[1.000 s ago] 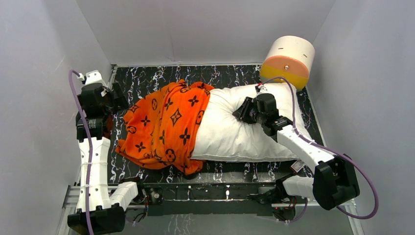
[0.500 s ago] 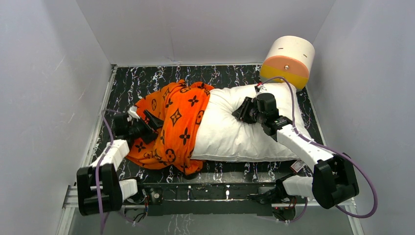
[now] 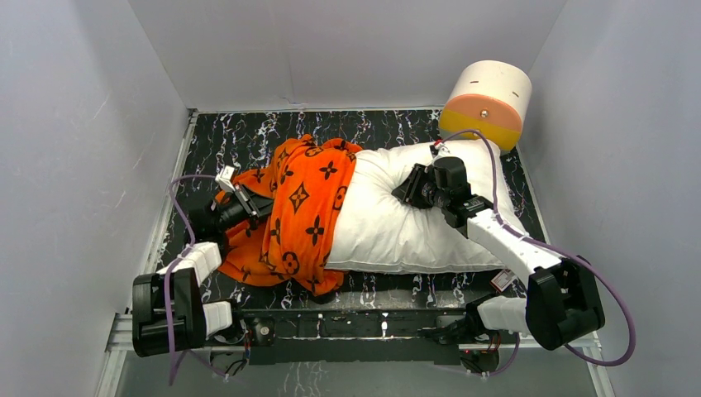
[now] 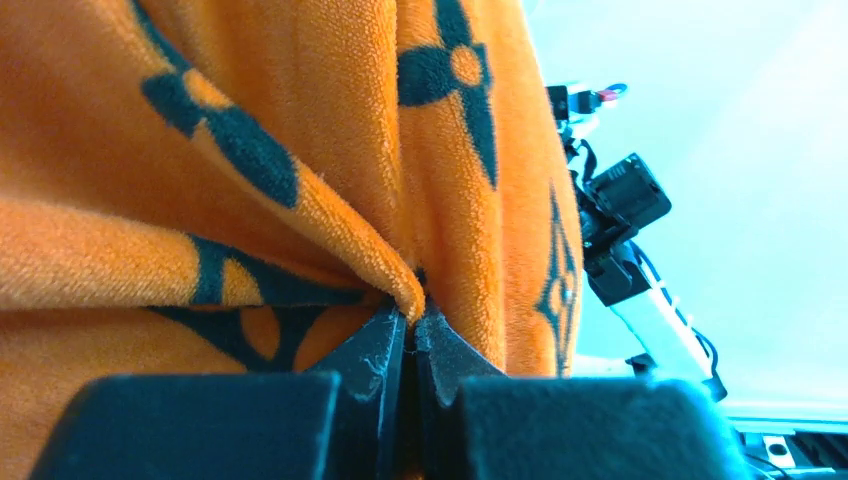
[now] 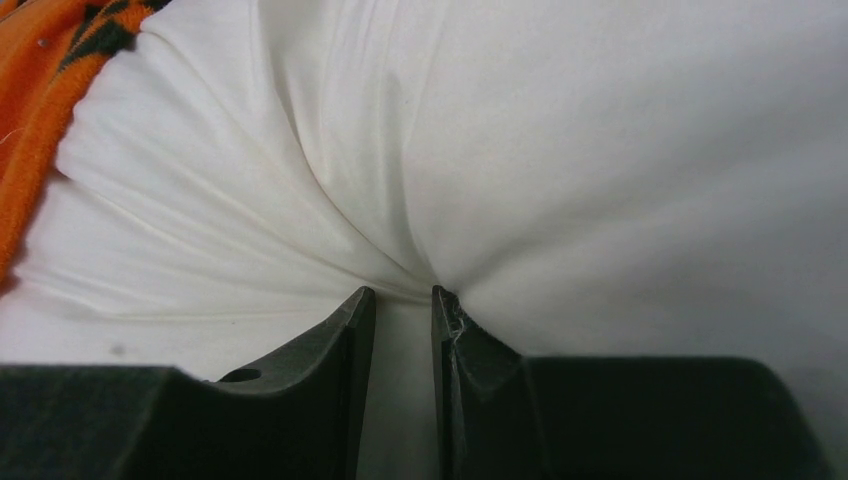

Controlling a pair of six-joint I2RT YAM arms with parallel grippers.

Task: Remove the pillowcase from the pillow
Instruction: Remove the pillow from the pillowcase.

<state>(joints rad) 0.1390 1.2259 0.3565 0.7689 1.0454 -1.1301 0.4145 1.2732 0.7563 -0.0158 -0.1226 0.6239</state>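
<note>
I see the left end effector [image 4: 408, 322] clamped on a pillowcase [image 4: 300, 150] fold, the right end effector [image 5: 402, 305] pinching pillow [image 5: 600, 180] fabric.

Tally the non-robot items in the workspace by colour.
Orange with black print: 1, the pillowcase
Plain white: 1, the pillow
White and orange: 1, the round drum
Total: 3
</note>
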